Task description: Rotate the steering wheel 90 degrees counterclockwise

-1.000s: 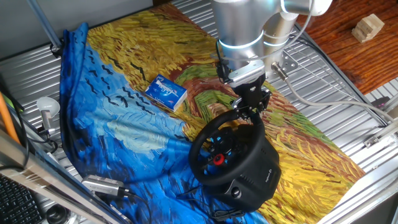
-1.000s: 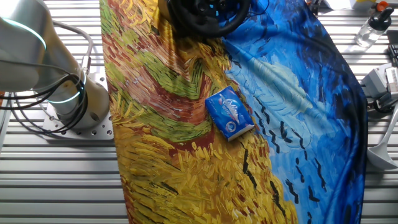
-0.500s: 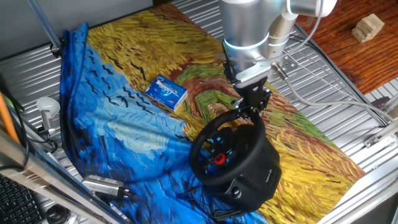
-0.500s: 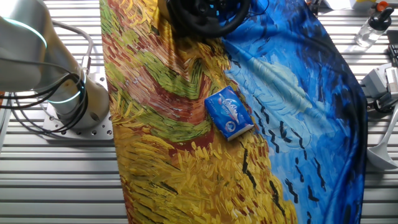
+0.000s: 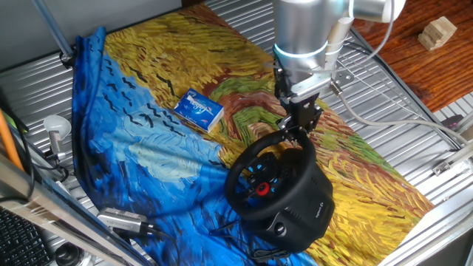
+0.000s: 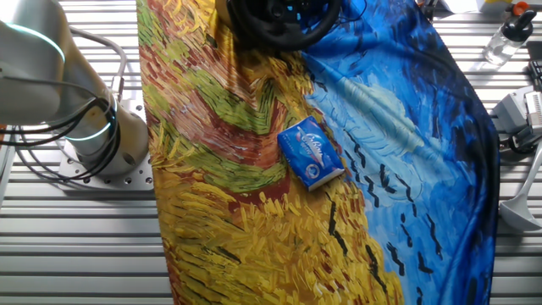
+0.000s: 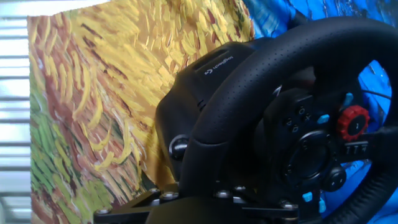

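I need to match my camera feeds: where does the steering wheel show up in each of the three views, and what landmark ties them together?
One fixed view: the steering wheel sits lower centre, with the gripper at its upper rim.
The other fixed view: only its rim shows, cut off at the top edge.
Hand view: it fills the right half, close up.
Shared landmark: the painted cloth under it.

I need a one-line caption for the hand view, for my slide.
Hand view: claw at the rim of the steering wheel, over a painted cloth.
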Controlling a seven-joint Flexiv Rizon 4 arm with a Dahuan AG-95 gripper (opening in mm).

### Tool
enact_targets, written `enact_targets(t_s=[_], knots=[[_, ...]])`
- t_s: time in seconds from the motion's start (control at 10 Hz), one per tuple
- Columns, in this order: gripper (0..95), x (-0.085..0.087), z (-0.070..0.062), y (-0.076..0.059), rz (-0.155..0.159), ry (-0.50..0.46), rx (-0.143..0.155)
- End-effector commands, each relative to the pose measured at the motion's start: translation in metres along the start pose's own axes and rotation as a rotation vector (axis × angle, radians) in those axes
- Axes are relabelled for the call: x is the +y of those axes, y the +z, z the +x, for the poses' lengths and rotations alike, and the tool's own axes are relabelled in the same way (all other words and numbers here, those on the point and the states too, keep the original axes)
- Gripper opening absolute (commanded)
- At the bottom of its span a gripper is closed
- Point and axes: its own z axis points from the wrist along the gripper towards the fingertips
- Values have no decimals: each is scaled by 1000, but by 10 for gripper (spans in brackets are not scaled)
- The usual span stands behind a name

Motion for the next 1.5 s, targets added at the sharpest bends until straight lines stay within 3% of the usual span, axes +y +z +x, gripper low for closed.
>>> enact_targets(t_s=[0.1,1.5], knots=[[0,-2,0,5,5,-3,-2],[0,-5,8,10,8,-66,0]])
